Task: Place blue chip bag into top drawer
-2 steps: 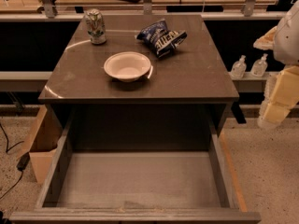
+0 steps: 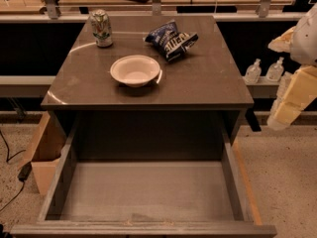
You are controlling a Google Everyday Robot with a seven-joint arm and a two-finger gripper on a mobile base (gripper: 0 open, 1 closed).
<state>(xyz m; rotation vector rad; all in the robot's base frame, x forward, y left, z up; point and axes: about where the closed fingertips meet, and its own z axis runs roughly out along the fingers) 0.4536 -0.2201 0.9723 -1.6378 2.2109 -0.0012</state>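
Observation:
The blue chip bag (image 2: 171,39) lies crumpled at the back of the cabinet top, right of centre, just behind the white bowl (image 2: 135,70). The top drawer (image 2: 148,192) is pulled wide open below the front edge, its flat bottom bare. My gripper (image 2: 285,108) hangs at the right edge of the view, beside the cabinet's right side, well above the top and well away from the bag. It holds nothing that I can see.
A silver-green drink can (image 2: 101,28) stands at the back left of the cabinet top (image 2: 208,83). A light wooden box (image 2: 44,155) sits on the floor left of the drawer. Small bottles (image 2: 265,71) stand on a ledge at the right.

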